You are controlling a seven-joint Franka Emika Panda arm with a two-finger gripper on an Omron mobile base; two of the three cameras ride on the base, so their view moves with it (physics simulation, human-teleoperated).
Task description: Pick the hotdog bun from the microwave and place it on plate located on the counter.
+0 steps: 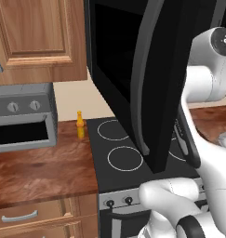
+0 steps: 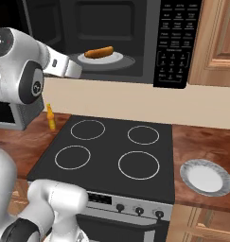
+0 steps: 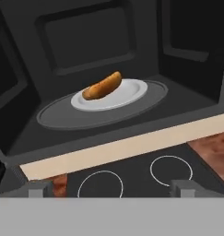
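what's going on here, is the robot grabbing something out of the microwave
Not yet. The microwave door hangs open, and the hotdog bun lies on a small white dish inside it. The gripper is open and holds nothing, out in front of the opening above the stovetop, looking in at the bun. The plate sits bare on the counter, right of the stovetop.

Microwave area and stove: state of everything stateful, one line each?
microwave: door open.
hotdog bun: on a white dish inside the microwave, ungrasped.
plate: on the counter, nothing on it.
pincer: open, short of the microwave.
yellow bottle: upright.
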